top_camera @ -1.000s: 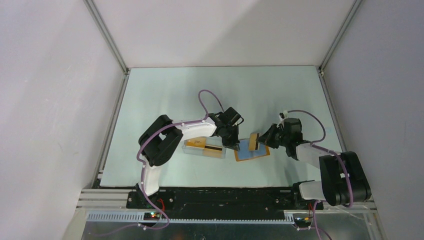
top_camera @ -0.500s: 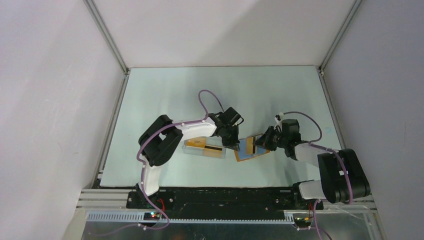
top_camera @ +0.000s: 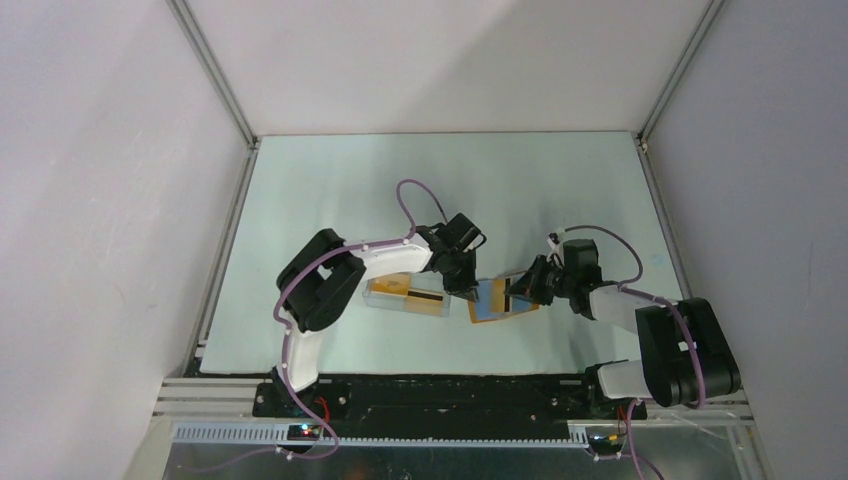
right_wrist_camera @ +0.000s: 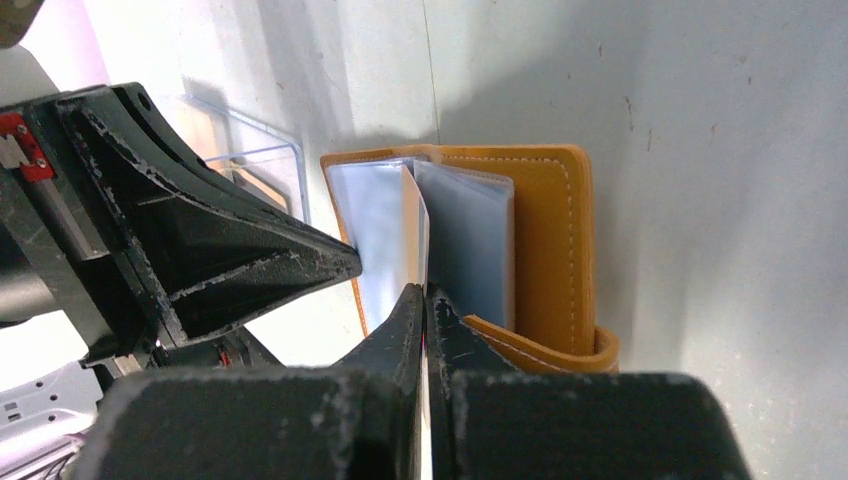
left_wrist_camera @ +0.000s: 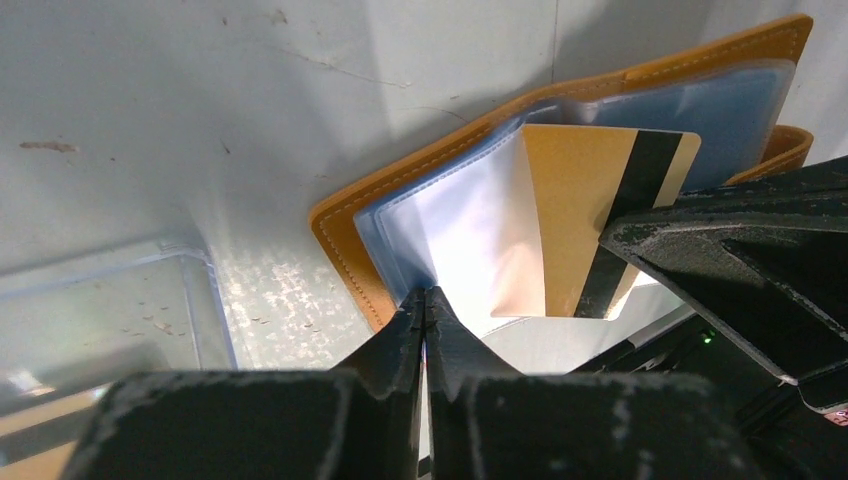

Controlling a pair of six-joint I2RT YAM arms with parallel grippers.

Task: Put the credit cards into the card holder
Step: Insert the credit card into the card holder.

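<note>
The orange-tan card holder [top_camera: 497, 305] lies open on the table, its blue-grey pockets up. In the left wrist view my left gripper [left_wrist_camera: 425, 295] is shut on the edge of a clear pocket sleeve [left_wrist_camera: 470, 225] of the card holder [left_wrist_camera: 350, 215], holding it lifted. My right gripper [right_wrist_camera: 425, 292] is shut on a golden credit card [right_wrist_camera: 412, 215], seen edge-on, its far end between the sleeves of the holder [right_wrist_camera: 545, 240]. The left wrist view shows this card's dark stripe [left_wrist_camera: 625, 200]. From above, the left gripper [top_camera: 470, 287] and right gripper [top_camera: 517, 292] meet over the holder.
A clear plastic box [top_camera: 405, 294] lies just left of the holder, with more golden cards [top_camera: 428, 301] in it; its corner shows in the left wrist view [left_wrist_camera: 195, 300] and the right wrist view [right_wrist_camera: 262, 160]. The left gripper's fingers [right_wrist_camera: 250, 262] are close to the card.
The right gripper has moved only a little with the card, at about the same height. The left gripper has held still.
</note>
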